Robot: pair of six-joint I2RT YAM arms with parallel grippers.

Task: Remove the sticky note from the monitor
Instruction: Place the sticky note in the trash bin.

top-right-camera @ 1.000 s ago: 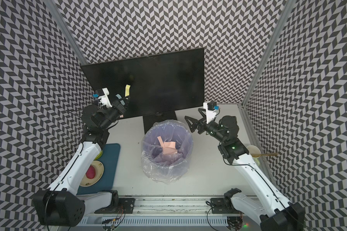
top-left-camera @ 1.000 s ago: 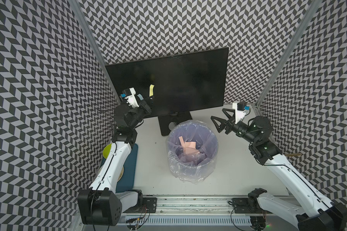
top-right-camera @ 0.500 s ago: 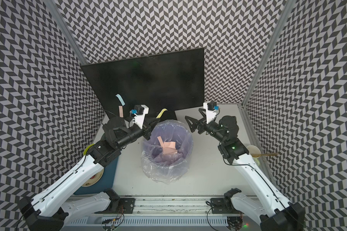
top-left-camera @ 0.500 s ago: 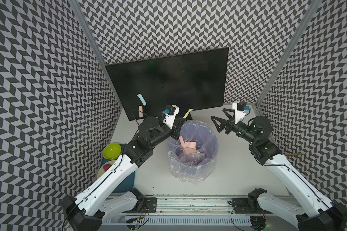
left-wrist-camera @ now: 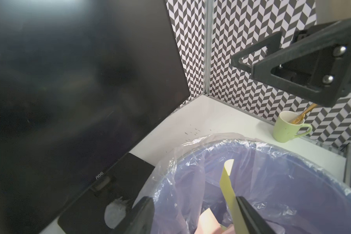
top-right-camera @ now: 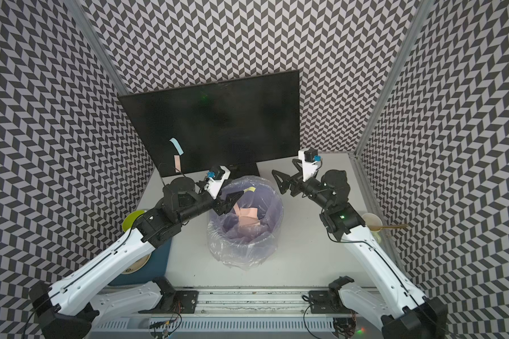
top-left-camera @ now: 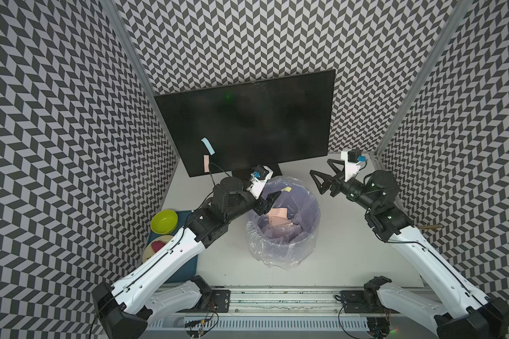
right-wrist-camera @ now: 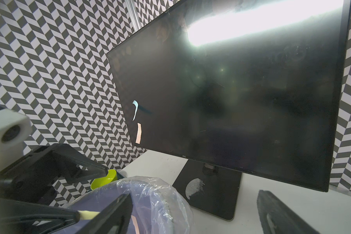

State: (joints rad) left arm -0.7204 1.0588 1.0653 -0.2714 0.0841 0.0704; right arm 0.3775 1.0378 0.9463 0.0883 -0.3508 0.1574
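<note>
Spread left gripper (left-wrist-camera: 193, 202) over bin (top-left-camera: 279, 249), yellow sticky note (left-wrist-camera: 228, 182) clinging to one finger (left-wrist-camera: 249, 212); blue note (top-left-camera: 207, 146), pink note (top-left-camera: 206, 163) left on monitor (top-left-camera: 262, 123).

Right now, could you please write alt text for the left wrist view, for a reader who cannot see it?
A yellow note lies against one finger of the open left end effector, over a bag-lined purple bin holding pink notes. Beside the bin stands the dark monitor; beyond it, a green mug.

Black monitor (top-left-camera: 247, 123); yellow sticky note (left-wrist-camera: 228, 182); black-white chevron walls (top-left-camera: 56, 132).
</note>
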